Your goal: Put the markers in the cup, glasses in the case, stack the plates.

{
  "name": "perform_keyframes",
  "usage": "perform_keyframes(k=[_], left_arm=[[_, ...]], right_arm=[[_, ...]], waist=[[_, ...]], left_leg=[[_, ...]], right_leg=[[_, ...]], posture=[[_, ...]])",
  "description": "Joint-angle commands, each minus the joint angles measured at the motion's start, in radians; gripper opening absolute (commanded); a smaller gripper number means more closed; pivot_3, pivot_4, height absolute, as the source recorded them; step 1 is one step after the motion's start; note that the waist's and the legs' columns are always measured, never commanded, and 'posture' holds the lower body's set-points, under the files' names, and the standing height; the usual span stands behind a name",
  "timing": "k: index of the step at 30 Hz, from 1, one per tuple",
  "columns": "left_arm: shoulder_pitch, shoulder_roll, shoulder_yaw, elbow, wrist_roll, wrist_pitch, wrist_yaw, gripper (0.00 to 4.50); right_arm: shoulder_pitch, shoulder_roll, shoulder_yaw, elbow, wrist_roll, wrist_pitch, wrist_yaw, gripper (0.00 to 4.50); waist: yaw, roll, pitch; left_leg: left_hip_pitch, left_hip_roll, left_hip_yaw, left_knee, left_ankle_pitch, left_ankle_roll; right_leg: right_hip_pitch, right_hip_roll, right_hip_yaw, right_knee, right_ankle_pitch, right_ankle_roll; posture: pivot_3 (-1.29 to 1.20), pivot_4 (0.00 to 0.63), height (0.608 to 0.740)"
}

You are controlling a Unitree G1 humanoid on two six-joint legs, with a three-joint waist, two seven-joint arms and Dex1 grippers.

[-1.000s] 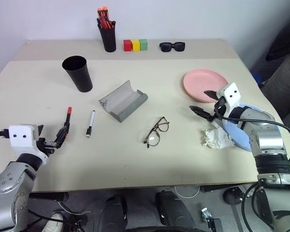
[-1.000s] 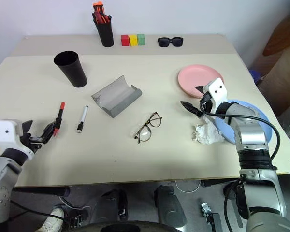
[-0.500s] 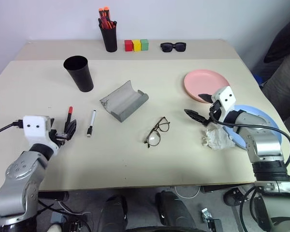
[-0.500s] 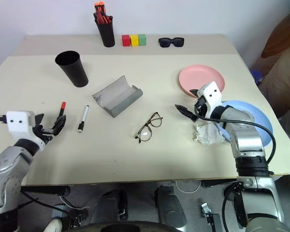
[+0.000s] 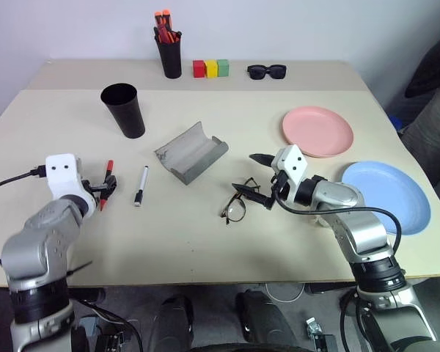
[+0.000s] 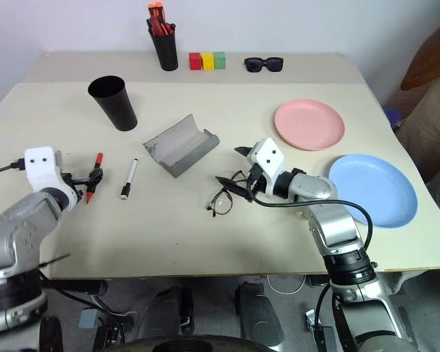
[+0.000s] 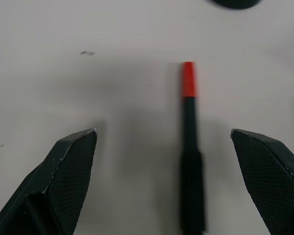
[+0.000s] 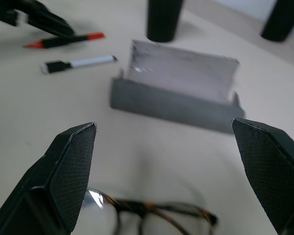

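Your left gripper [image 5: 106,188] stands spread wide near the left edge of the beige worktop [image 5: 205,242], its two black fingers straddling the slim black-bodied marker with the red end [image 7: 188,147], which lies flat on the worktop between them with nothing pinched. Just beside it, toward the middle, lies the white-bodied marker with the black cap [image 5: 140,185], roughly parallel. The tapered matte black cup [image 5: 124,111] stands upright farther back, toward the far left corner. Your right gripper [image 5: 254,174] is also spread wide and empty, hanging over the middle of the worktop with its fingers reaching toward the left edge; the thin dark wire-framed glasses [image 5: 237,205] lie folded right at its lower finger, whether touching it you cannot tell from here. The grey felt clamshell case [image 5: 190,152] lies open just beyond the glasses, toward the far left, hollow side up. Near the right edge, the salmon pink round plate [image 5: 317,131] and the light blue round plate [image 5: 386,196] lie side by side, not stacked, the pink one nearer the far edge.
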Motion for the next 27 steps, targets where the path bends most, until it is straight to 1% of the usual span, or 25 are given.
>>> perform_keyframes(k=[1,5,9,12,17,18,19,21,23,24,27], left_arm=[[-0.083,0.037,-0.010,0.062,0.029,0.134,0.020,4.49],[-0.146,0.063,-0.041,0.128,0.040,0.251,0.001,4.49],[-0.219,0.062,-0.050,0.195,0.040,0.360,-0.024,4.49],[-0.236,0.065,-0.064,0.214,0.045,0.380,-0.047,3.65],[-0.240,0.065,-0.075,0.228,0.073,0.370,-0.057,1.07],[-0.242,0.060,-0.066,0.225,0.084,0.346,-0.052,0.63],[-0.242,0.050,-0.046,0.218,0.090,0.309,-0.048,0.04],[-0.226,0.021,-0.003,0.183,0.109,0.104,-0.038,0.01],[-0.198,0.021,-0.012,0.150,0.166,-0.153,-0.025,0.01],[-0.204,0.019,-0.013,0.149,0.181,-0.240,-0.020,0.01],[-0.270,-0.012,0.011,0.179,0.179,-0.424,0.003,0.01]], right_arm=[[0.018,0.017,0.025,-0.094,0.007,0.020,-0.021,4.50],[0.033,0.036,0.058,-0.130,0.001,0.040,-0.043,4.50],[0.019,0.053,0.076,-0.137,0.006,0.049,-0.051,4.50],[0.017,0.064,0.088,-0.138,0.001,0.048,-0.055,4.50],[0.016,0.075,0.091,-0.133,-0.002,0.045,-0.063,4.50],[0.015,0.076,0.092,-0.130,-0.002,0.044,-0.064,4.50],[0.015,0.078,0.095,-0.128,-0.002,0.044,-0.065,4.50],[0.005,0.087,0.102,-0.113,-0.004,0.038,-0.066,4.50],[-0.014,0.102,0.111,-0.082,-0.012,0.027,-0.069,4.50],[-0.027,0.111,0.115,-0.060,-0.019,0.019,-0.073,4.50],[-0.062,0.144,0.122,-0.002,-0.048,-0.011,-0.098,4.50]], waist=[[0.001,0.000,0.000],[0.001,0.000,0.000],[0.001,0.000,0.000],[0.002,0.000,0.000],[0.003,0.000,-0.001],[0.004,0.000,-0.001],[0.004,0.000,-0.001],[0.007,0.000,-0.001],[0.006,-0.001,0.000],[0.004,-0.002,0.000],[0.006,-0.003,0.000]], left_leg=[[0.000,0.000,0.000,0.000,0.000,0.000],[0.000,0.000,0.000,0.000,0.000,0.000],[0.000,0.000,0.000,0.000,0.000,-0.001],[0.000,0.000,0.000,0.000,0.000,-0.001],[0.000,0.000,0.000,0.000,0.001,-0.001],[0.000,0.000,0.000,0.000,0.001,-0.001],[0.000,0.000,0.000,0.000,0.001,-0.001],[0.000,0.000,0.000,0.000,0.001,-0.001],[0.000,0.000,0.000,0.000,0.001,-0.001],[0.000,0.000,0.000,0.000,0.001,-0.001],[0.000,0.001,0.000,0.000,0.001,-0.002]], right_leg=[[0.000,0.000,0.000,0.000,0.000,0.000],[0.000,0.000,0.000,0.000,0.000,0.000],[0.000,0.000,0.000,0.001,0.000,0.000],[0.000,0.000,0.000,0.001,0.000,0.000],[0.000,0.000,0.000,0.001,0.000,0.000],[0.000,0.000,0.000,0.001,0.000,0.000],[0.000,0.000,0.000,0.001,0.000,0.000],[0.000,0.000,0.000,0.001,0.000,0.000],[0.000,-0.001,0.000,0.001,0.000,0.000],[0.000,-0.001,0.000,0.001,0.000,0.000],[-0.001,0.000,-0.001,0.001,0.000,-0.001]], posture=[[0.00,0.150,0.722],[0.00,0.150,0.722],[0.00,0.150,0.722],[0.00,0.150,0.722],[0.00,0.150,0.722],[0.00,0.150,0.722],[0.00,0.150,0.722],[0.00,0.150,0.722],[0.00,0.150,0.722],[0.00,0.150,0.722],[0.00,0.150,0.722]])
